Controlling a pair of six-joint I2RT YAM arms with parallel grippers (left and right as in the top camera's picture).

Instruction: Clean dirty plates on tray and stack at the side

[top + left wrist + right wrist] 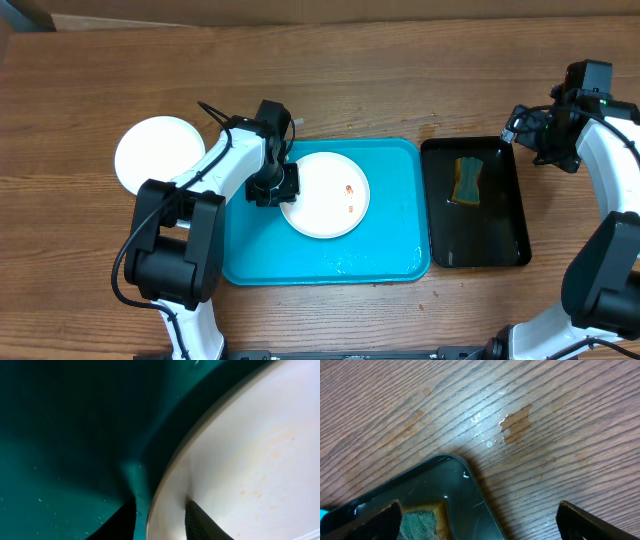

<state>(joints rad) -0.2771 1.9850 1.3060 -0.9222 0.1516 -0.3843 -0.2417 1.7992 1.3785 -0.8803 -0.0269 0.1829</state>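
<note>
A white plate (pixel 325 195) with small reddish smears lies on the turquoise tray (pixel 390 262). My left gripper (pixel 283 188) is at the plate's left edge. In the left wrist view its fingers (pixel 160 515) are narrowed across the plate (pixel 250 460) rim, one on the plate's top and one on the tray (pixel 60 435) side. A second white plate (pixel 158 152) lies on the table left of the tray. No yellow-green plate is in view. My right gripper (pixel 537 135) is open and empty above the table, by the black tray's far right corner.
A narrow black tray (pixel 478 245) stands right of the turquoise tray and holds a yellow-green sponge (pixel 467 180). The right wrist view shows its corner (pixel 455 485), the sponge (pixel 420 522), and wet spots on the wood (pixel 515 425).
</note>
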